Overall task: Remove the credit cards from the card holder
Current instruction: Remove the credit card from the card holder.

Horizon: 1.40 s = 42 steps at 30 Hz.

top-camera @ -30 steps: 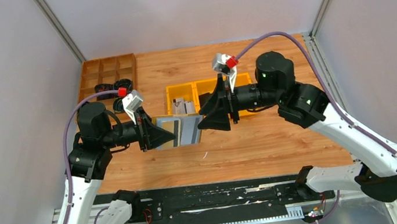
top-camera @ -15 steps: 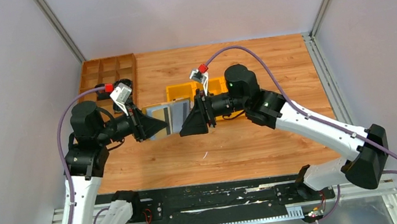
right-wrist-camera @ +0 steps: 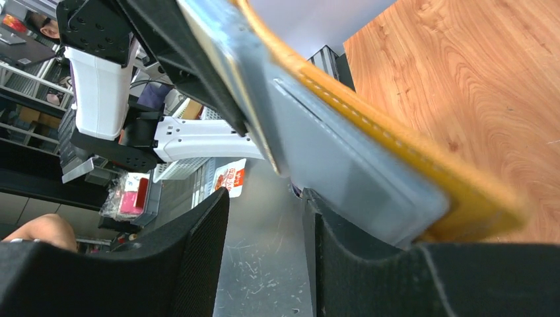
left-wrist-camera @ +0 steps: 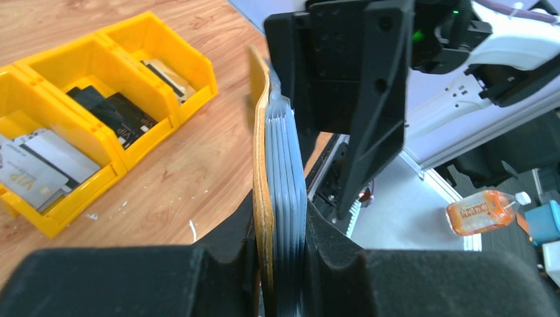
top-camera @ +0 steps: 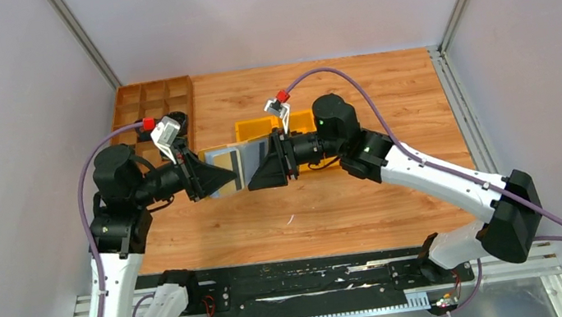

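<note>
The card holder hangs in the air above the tabletop, its long axis running level from one arm to the other. The left jaws are clamped on its left end, squeezing the yellow cover and grey pockets together. The right jaws stand apart at the free end, so the right arm looks best placed to pull. The right wrist view shows the holder's corner lying against one of the fingers, not plainly in the gap; the overhead view hides this. Only the left wrist view shows cards lying in the yellow bins.
</note>
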Tool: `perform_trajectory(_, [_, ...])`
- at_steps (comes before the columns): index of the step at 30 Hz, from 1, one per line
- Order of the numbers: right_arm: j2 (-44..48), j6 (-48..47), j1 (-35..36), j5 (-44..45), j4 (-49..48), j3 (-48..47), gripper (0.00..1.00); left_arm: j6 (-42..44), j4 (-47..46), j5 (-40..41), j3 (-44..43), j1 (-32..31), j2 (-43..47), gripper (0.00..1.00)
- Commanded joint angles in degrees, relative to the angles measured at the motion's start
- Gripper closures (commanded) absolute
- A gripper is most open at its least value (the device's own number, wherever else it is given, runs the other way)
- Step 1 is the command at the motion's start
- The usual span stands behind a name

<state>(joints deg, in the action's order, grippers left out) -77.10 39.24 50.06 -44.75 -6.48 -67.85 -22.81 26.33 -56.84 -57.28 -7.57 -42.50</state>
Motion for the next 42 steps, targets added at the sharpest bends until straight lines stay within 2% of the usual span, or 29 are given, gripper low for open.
perform_trajectory(1, [0.11,2.8,-1.28,-0.28,-4.65,1.5,0.52,-1.97,-3.45,-5.41,0.33,0.39,0.96,1.0])
perform_trajectory(8, [-0.92,6.27,-2.07,-3.7,-9.96,0.48,0.56,-1.12,-2.58,-10.34,1.01,0.42,1.66,1.0])
perform_trajectory(24, [-5.6,11.71,-1.99,-6.75,-16.63,-2.37,0.64,-1.0,-2.02,-9.67,1.26,0.45,1.38,0.92])
perform_trajectory(28, [-6.75,12.29,-1.99,-6.43,-16.79,-3.32,0.7,-0.03,-1.63,-11.35,1.79,0.38,1.53,0.87])
perform_trajectory(32, [-7.4,12.35,-2.01,-6.14,-16.23,-3.9,0.79,1.13,-1.35,-15.12,2.58,0.37,1.96,0.69])
perform_trajectory(35, [-7.23,12.28,-1.99,-6.05,-16.11,-3.41,0.87,1.92,-0.9,-18.22,2.48,0.37,2.43,0.61])
perform_trajectory(39, [-6.48,12.23,-2.07,-6.26,-16.42,-2.08,0.99,2.29,-0.21,-22.02,1.97,0.37,2.5,0.59])
perform_trajectory(42, [-5.61,12.28,-2.08,-6.71,-16.89,-0.92,1.0,2.66,0.76,-23.76,1.21,0.37,2.0,0.62])
